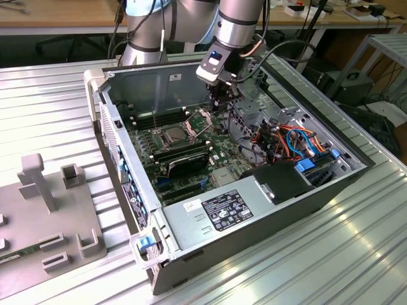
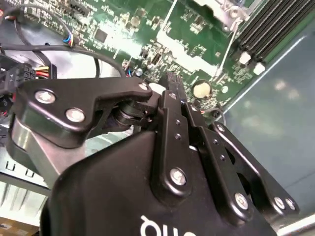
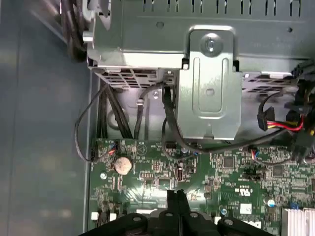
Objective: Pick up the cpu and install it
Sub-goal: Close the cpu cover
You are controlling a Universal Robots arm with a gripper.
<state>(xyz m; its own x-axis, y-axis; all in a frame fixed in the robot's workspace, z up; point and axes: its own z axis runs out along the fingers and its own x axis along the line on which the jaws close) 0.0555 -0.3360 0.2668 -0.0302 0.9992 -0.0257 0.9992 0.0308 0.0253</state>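
Gripper point(image 1: 220, 107) hanging inside the open computer case point(image 1: 159, 81), fingers point(image 3: 171, 199) pressing closed together, hovering near the green motherboard point(image 3: 221, 167) edge.

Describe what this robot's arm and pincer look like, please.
The arm is a thick silver-grey metal tube with black bands at its joints, and a dark cable loops beside its wrist. The pincer is matte black. Its flat linked bars are fastened with shiny silver screws and narrow to two slim fingers, with white lettering on its body.
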